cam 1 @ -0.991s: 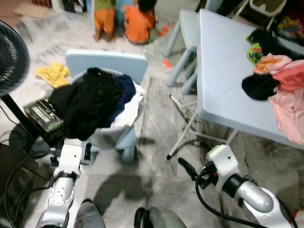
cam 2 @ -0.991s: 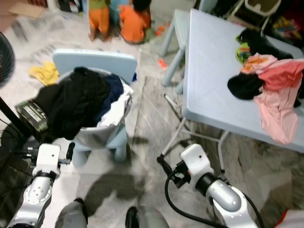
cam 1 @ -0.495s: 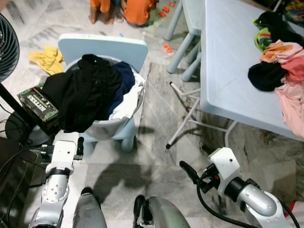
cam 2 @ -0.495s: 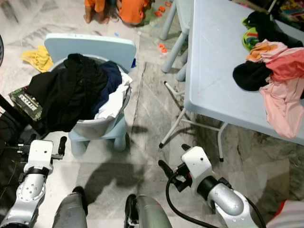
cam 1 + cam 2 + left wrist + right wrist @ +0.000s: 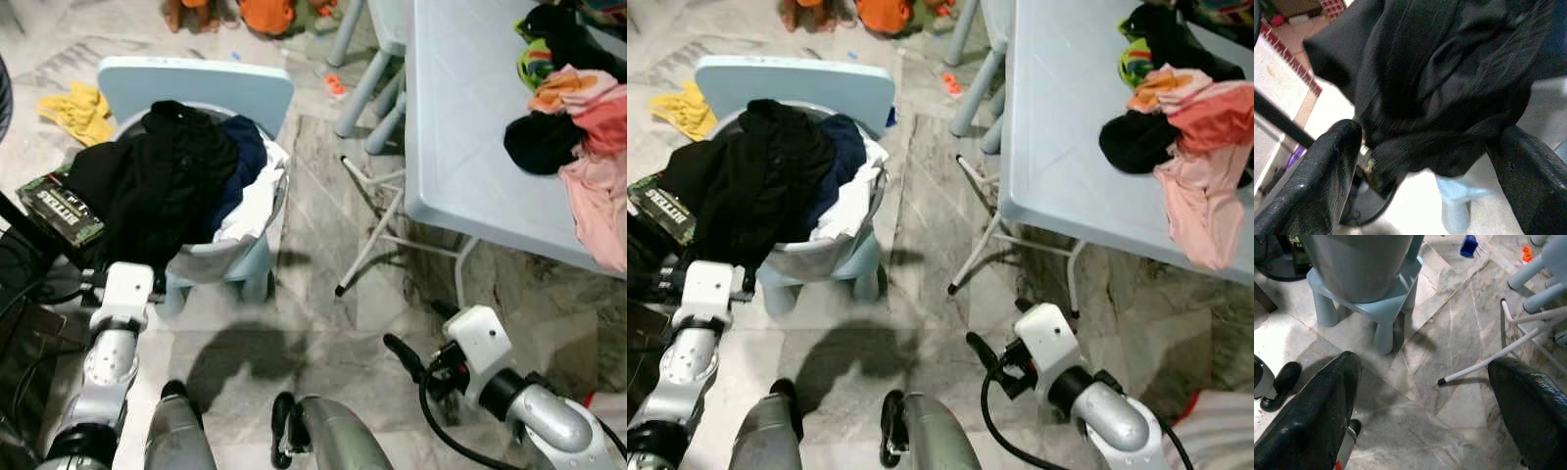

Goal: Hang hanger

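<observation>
hanger: none visible; maybe buried in the black clothes heap (image 5: 167, 191) in the grey plastic basket (image 5: 211, 262).
left gripper (image 5: 1425, 161): fingers wide, facing heap.
right gripper (image 5: 1420, 387): fingers wide, above the marble floor (image 5: 1449, 362).
handling: likely light, stiff; take by hook or neck.

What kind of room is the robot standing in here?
Probably a lived-in home: a basket heaped with dark laundry sits on a small blue chair, clothes lie on a folding table, and the floor is marble tile.

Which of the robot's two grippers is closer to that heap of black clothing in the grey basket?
The left. The left gripper, fingers open, sits right beside the heap of black clothing spilling over the grey basket. The right gripper, also open, hangs over bare marble floor near the blue table.
</observation>
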You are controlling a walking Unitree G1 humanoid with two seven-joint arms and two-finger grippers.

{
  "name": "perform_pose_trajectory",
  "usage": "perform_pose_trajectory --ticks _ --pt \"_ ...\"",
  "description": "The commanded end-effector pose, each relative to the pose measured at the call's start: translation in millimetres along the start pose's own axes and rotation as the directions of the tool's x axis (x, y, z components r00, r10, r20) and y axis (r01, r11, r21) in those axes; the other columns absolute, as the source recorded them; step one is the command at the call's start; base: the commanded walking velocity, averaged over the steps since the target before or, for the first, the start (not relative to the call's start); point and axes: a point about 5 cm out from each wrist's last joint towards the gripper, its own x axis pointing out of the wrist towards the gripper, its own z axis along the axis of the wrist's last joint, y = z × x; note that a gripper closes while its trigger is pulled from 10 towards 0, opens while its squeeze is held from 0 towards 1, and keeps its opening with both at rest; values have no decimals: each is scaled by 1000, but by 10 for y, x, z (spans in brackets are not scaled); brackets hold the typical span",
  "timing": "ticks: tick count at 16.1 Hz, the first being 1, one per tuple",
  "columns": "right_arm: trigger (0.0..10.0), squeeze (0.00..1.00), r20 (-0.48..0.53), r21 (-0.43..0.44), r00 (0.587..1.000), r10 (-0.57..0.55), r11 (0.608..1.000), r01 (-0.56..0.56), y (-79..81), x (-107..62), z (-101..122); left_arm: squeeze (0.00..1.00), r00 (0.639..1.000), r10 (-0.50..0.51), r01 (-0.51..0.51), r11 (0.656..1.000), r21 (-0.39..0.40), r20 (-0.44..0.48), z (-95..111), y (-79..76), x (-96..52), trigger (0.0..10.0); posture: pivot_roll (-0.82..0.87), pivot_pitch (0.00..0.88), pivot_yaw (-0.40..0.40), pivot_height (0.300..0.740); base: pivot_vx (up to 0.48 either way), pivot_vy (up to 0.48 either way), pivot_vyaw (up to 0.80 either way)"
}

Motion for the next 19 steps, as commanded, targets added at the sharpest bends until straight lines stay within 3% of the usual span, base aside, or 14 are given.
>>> perform_pose_trajectory --ticks 1,4,5,6,8,9,10,14,15,19 --pt "10000 0 -16 -10 1000 -16 1000 16 -25 -50 -2 0 999 -35 35 999 4 -17 -62 -101 -62 10000 -257 293 -269 740 0 0 0" --pt "10000 0 -15 -9 1000 -12 1000 12 -15 -22 3 0 998 -62 62 998 21 -3 -48 -145 -30 10000 -254 292 -269 740 0 0 0" --pt "10000 0 -15 -11 1000 -13 1000 13 -20 -19 6 0 998 -60 61 998 24 -14 -70 -137 -18 3451 -262 287 -269 740 0 0 0" --pt "10000 0 -15 -13 1000 -14 1000 13 -24 -19 8 0 998 -59 60 998 24 -22 -83 -135 -14 0 -266 285 -267 740 0 0 0" --pt "10000 0 -17 -19 1000 -20 1000 20 -51 -32 8 0 998 -45 46 998 32 -52 -123 -124 -5 157 -268 279 -265 740 0 0 0" --pt "10000 0 -16 -21 1000 -21 1000 21 -55 -27 10 0 998 -38 41 998 40 -58 -131 -120 -1 6902 -268 279 -265 740 0 0 0" --pt "10000 0 -15 -21 1000 -21 1000 21 -58 -15 11 0 998 -30 32 998 51 -48 -121 -110 1 10000 -266 276 -263 740 0 0 0" --pt "10000 0 -16 -21 1000 -8 1000 8 -27 5 7 0 999 -41 41 995 91 -2 -115 -82 -9 10000 -261 277 -271 740 0 0 0" --pt "10000 0 -16 -21 1000 -7 1000 7 -32 8 7 0 999 -47 46 992 121 7 -106 -92 8 0 -262 279 -277 740 0 0 0" --pt "10000 0 -10 -24 1000 -18 1000 18 -54 30 24 0 999 -47 49 988 147 -14 -133 -100 25 0 -268 277 -269 740 0 0 0"
